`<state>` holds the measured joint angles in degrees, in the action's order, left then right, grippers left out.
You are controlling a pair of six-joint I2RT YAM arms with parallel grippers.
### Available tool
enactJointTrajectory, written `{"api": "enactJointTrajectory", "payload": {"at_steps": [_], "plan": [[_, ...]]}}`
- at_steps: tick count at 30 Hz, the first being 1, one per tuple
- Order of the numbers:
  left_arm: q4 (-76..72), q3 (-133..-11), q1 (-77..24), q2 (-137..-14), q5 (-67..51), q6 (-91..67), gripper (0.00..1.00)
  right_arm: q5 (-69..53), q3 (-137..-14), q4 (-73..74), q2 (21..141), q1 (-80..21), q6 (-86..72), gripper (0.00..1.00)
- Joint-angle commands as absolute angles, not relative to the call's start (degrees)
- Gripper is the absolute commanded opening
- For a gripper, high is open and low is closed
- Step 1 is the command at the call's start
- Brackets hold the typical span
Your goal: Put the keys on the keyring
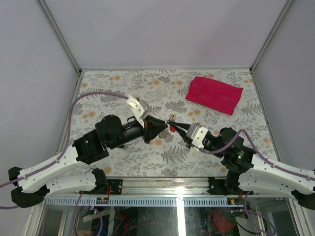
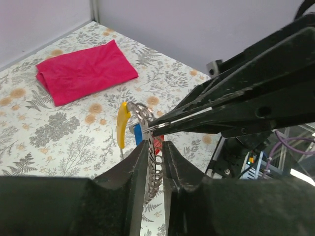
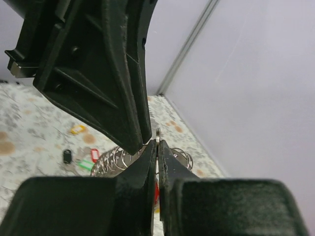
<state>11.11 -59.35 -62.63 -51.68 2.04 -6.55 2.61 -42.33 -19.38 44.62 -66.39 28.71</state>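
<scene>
Left gripper [image 2: 156, 143] reaches right, opening around the keyring's [image 2: 153, 172] springy wire coil; right gripper [image 3: 157, 145] reaches left, pressed onto its thin silvery loop.

Red cloth [image 1: 214, 95] on floral table [image 1: 162, 153]

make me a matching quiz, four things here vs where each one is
1 folded red cloth
2 yellow plastic tag
3 silvery coiled keyring strand
4 small black key tag

a between the fingers of the left gripper
b loose on the table beside a red tag
c flat at the table's far right
d hanging next to a blue tag

pairs: 1-c, 2-d, 3-a, 4-b
</scene>
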Motion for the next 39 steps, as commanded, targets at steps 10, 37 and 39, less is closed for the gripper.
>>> {"api": "enactJointTrajectory", "payload": {"at_steps": [10,37,39], "plan": [[10.12,-62.65,-63.03,-44.93,-4.39,-4.33,0.4,-2.07,-35.59,-39.57,39.09,-66.72,11.26,0.0],[5.04,-59.52,-63.01,-41.92,-20.75,2.1,0.32,-18.12,-32.43,-58.66,43.28,-66.72,-1.49,0.0],[4.92,-59.43,-62.95,-42.0,-20.81,2.07,0.31,-18.31,-32.48,-58.71,43.41,-66.74,-1.54,0.0]]}}
